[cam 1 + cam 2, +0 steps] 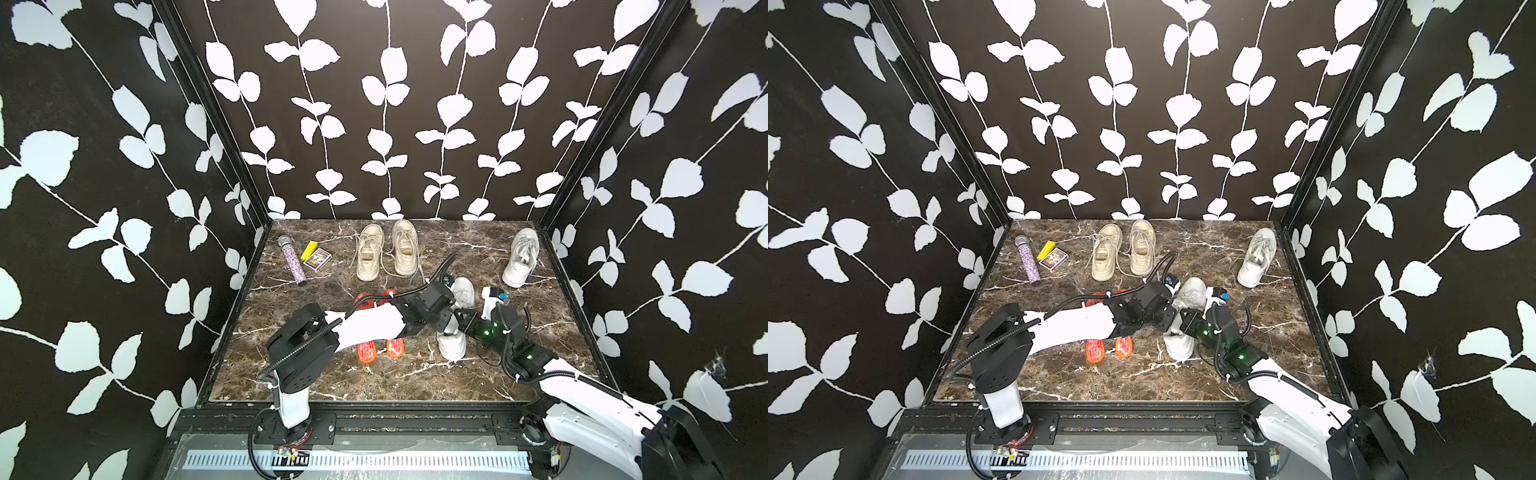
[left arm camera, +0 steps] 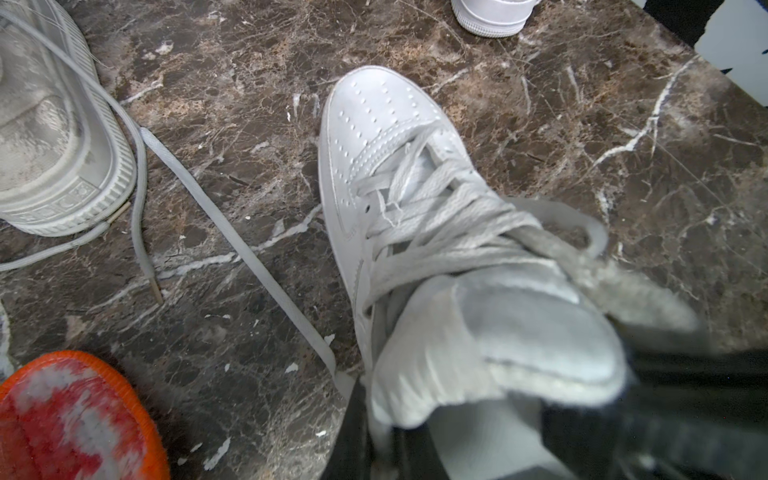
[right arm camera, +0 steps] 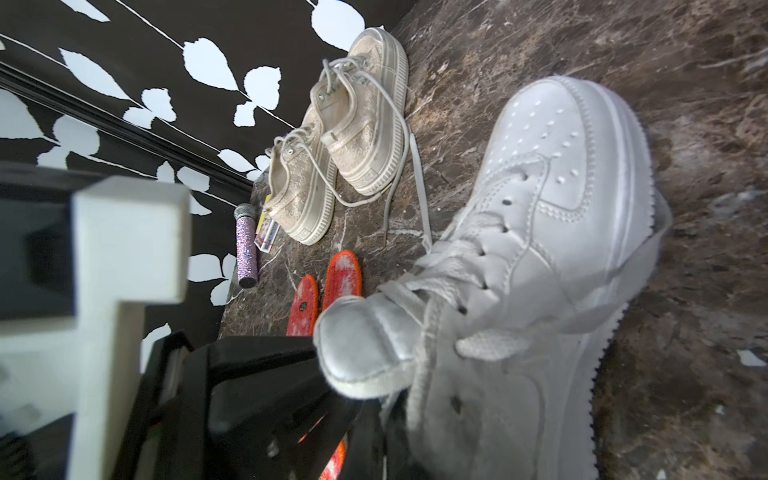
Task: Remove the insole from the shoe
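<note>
Mid-table, left gripper and right gripper meet over the white sneaker. Two orange insoles lie beside it, partly under the left arm.

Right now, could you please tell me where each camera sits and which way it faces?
Top view: high above the arm bases, facing down over the marble table; both arms show.
Top view: alongside, same table; both arms.
Left wrist: on the left arm, facing along the white sneaker; left end effector blurred.
Right wrist: on the right arm, facing its side; right end effector blurred.
Shared: all show the white sneaker.

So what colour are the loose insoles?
Insoles: orange-rimmed, mottled red and white; clearest in left wrist view.
</note>
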`<state>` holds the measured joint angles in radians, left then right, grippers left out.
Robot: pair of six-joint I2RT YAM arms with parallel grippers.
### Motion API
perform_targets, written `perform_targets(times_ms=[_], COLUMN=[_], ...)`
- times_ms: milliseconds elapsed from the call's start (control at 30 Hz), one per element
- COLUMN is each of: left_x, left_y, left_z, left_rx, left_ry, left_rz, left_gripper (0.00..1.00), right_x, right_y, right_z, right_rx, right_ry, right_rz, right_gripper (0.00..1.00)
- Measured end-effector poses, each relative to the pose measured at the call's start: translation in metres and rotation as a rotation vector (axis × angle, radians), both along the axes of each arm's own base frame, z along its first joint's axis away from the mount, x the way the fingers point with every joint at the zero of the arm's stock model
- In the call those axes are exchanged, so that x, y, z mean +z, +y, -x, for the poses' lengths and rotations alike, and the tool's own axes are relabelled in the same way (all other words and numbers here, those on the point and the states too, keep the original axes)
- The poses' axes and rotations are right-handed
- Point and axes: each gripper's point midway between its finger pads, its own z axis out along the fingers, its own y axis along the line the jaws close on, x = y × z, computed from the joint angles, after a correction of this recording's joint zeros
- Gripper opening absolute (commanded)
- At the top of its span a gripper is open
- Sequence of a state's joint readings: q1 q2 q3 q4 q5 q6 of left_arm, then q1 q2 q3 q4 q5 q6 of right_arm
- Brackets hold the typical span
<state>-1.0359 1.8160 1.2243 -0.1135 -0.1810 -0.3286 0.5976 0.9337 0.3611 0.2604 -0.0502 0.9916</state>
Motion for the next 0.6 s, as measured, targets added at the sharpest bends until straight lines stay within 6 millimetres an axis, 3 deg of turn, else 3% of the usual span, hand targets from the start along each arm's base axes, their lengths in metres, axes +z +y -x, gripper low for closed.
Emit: perform_targets(times_ms=[600], left_x=[0.0], left_y=[-0.005], left_z=[-0.016], left_rx=[0.022], left_ry=[0.0], left_rz=[-0.001], left_gripper=[0.0], right_x=[0.037], right_y=[-0.008], right_z=[0.012], right_rx=[0.019], right_ry=[-0.171], right_rz=[-0.055], right_gripper=[0.0])
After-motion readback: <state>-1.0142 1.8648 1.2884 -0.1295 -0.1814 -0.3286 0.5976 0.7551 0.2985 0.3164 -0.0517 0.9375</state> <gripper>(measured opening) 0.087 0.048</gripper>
